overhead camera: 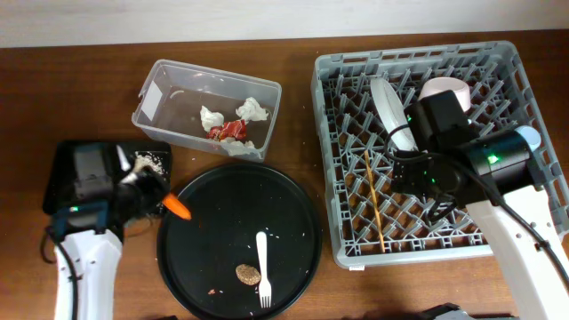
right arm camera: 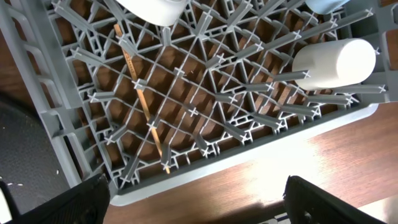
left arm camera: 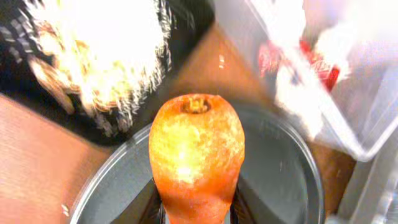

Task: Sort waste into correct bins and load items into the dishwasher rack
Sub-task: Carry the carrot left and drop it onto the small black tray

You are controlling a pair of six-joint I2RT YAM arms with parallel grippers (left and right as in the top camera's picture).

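Note:
My left gripper is shut on the orange carrot and holds it over the left rim of the round black tray, beside the small black tray. That tray holds the beige crumb heap. In the left wrist view the carrot fills the jaws. The clear tub holds tissues and the red wrapper. My right gripper is open and empty above the grey rack. The rack holds the plate, pink bowl, blue cup, cream cup and chopstick.
The large round black tray lies at front centre. On it are the white fork, the small brown lump and a few crumbs. Bare wooden table shows around the trays and in front of the rack.

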